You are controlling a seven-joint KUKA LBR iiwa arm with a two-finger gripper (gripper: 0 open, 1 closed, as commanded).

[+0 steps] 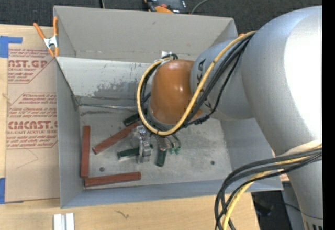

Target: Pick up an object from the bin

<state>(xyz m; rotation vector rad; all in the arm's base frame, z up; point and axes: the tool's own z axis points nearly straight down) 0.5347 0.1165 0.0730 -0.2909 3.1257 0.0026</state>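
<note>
My gripper (143,146) hangs low over the middle of the bin floor, under the orange wrist cover. A small dark green bar (125,154) lies right at its left side, touching or nearly touching it. Another dark green piece (160,157) stands just to its right. A reddish-brown flat stick (112,141) lies slanted to the gripper's left, with its upper end close to the gripper. I cannot tell whether anything is held.
A reddish-brown stick (85,151) lies along the bin's left wall and another one (112,178) along the front wall, forming a corner. A dark piece (131,118) lies behind the gripper. The arm and its cables cover the bin's right half.
</note>
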